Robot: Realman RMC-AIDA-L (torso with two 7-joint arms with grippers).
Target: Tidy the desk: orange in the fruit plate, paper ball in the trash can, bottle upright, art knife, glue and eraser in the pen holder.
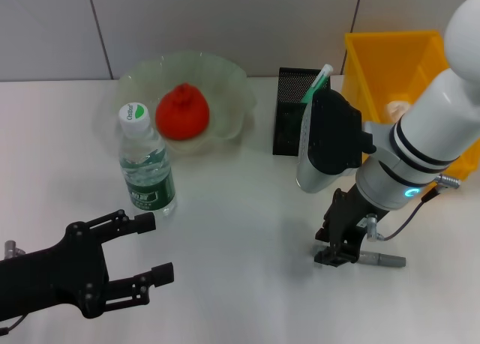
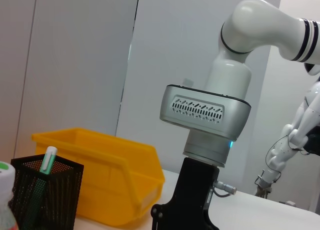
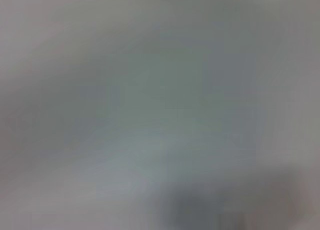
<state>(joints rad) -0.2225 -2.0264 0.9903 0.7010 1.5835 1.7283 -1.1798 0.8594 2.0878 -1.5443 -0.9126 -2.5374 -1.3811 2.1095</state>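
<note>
Head view: orange (image 1: pixel 182 112) resting in fruit plate (image 1: pixel 225 85) at the back of the white worktop (image 1: pixel 240 209). Bottle (image 1: pixel 146 163) upright just in front of the plate. Pen holder (image 1: pixel 289 108) beside the yellow trash can (image 1: pixel 386 67), a green-capped pen (image 1: pixel 316 83) poking out. Left end effector (image 1: pixel 154 246) low near the bottle, fingers spread wide, holding nothing. Right end effector (image 1: pixel 337 250) pointing down at the worktop, touching a grey stick-shaped item (image 1: pixel 384 259); fingers about half open.

Left wrist view: right arm's wrist above the worktop, pen holder (image 2: pixel 45 195) and trash can (image 2: pixel 107 167) behind.

Right wrist view: only grey blur.
</note>
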